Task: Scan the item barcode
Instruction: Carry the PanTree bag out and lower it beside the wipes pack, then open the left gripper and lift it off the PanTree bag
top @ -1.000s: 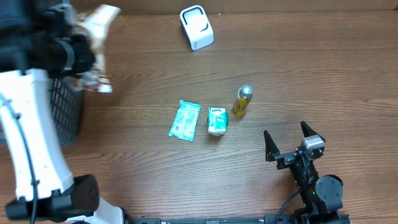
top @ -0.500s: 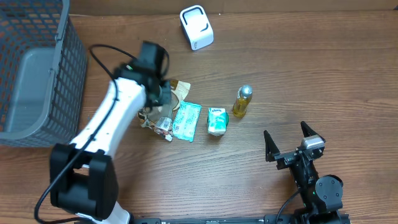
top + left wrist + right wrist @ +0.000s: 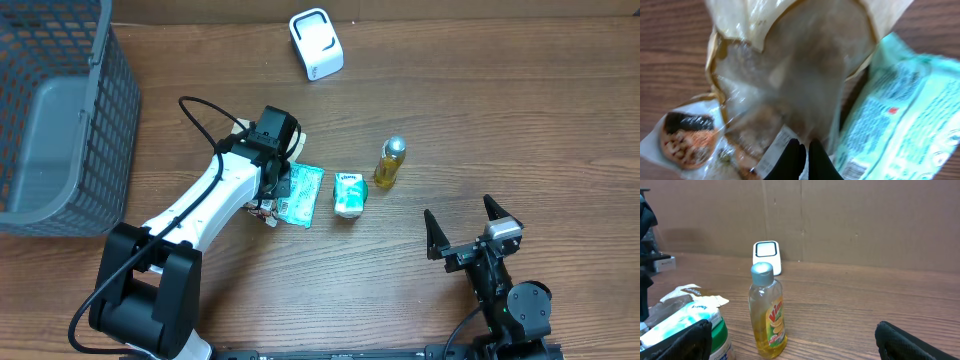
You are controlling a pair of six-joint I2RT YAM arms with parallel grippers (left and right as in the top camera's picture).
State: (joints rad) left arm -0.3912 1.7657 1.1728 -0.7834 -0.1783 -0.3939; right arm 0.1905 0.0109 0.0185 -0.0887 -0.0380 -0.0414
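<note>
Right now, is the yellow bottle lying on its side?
No, in the right wrist view the yellow bottle stands upright on the table.

Red lettering on the bottle (image 3: 767, 312) label reads "Vim".

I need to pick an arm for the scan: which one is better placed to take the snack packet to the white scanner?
Left. The left gripper is shut on the snack packet, and the white scanner lies beyond it. The right gripper stands open and empty, well away from the packet.
</note>
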